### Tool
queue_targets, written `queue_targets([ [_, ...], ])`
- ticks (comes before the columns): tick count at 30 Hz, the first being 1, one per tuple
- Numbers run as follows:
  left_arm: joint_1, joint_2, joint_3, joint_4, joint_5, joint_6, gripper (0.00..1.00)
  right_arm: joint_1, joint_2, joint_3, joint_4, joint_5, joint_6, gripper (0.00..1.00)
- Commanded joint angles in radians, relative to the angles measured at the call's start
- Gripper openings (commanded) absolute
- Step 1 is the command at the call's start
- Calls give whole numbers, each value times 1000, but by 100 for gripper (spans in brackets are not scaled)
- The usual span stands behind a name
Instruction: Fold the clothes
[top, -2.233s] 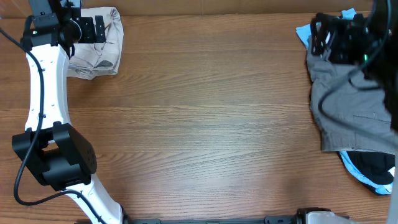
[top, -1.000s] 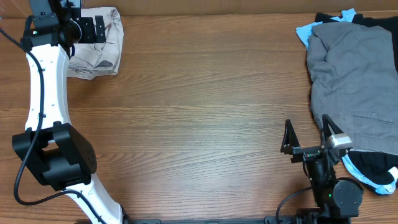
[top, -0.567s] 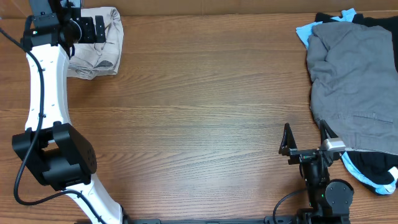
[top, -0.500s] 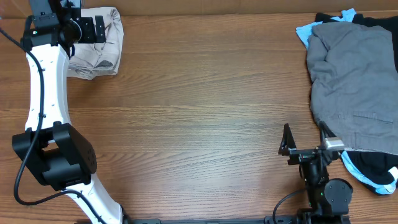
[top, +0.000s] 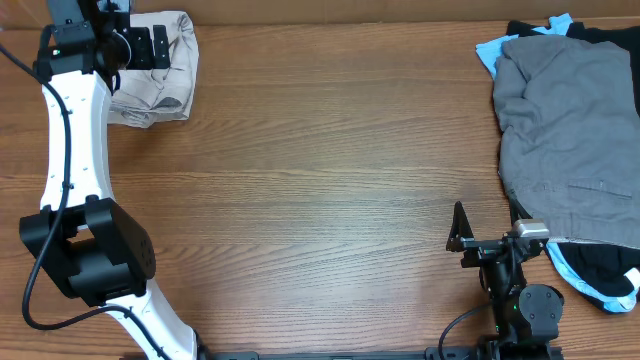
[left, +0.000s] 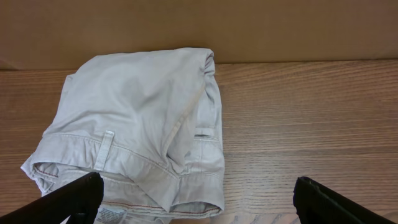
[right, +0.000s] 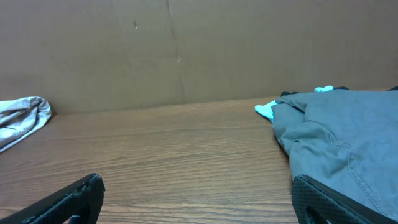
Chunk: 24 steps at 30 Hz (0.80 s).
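right gripper (top: 492, 240) has pulled off the grey shorts (top: 570, 130) and dropped back to the near table edge; left gripper (top: 140, 47) hasn't moved. clothes count: one beige shorts (top: 165, 75), one grey shorts, one light-blue piece (top: 489, 50), one black piece (top: 600, 262). beige shorts lie bunched in a rough fold at the far left corner of the table (top: 320, 180). in the left wrist view their waistband and belt loop are nearest the camera. they sit under and just ahead of the left gripper, whose jaws stand wide apart with nothing held. grey shorts lie spread at the right side on top of the light-blue and black pieces, which stick out at the far edge and near corner. right gripper is just by the near left hem of the grey shorts, contact can't be told; jaws wide apart, empty. right wrist view: grey shorts (right: 336, 143) ahead on the right, beige shorts (right: 22, 118) far off left, well apart.
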Motion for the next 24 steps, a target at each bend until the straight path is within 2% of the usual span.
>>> queue_targets([
  [1, -8, 11, 1, 2, 12, -14, 100, -3, -12, -10, 6, 8, 0, 100],
  [19, 5, 11, -4, 1, 11, -14, 100, -3, -12, -10, 6, 9, 0, 100],
  [24, -7, -34, -4, 0, 11, -14, 100, -3, -12, -10, 6, 8, 0, 100],
])
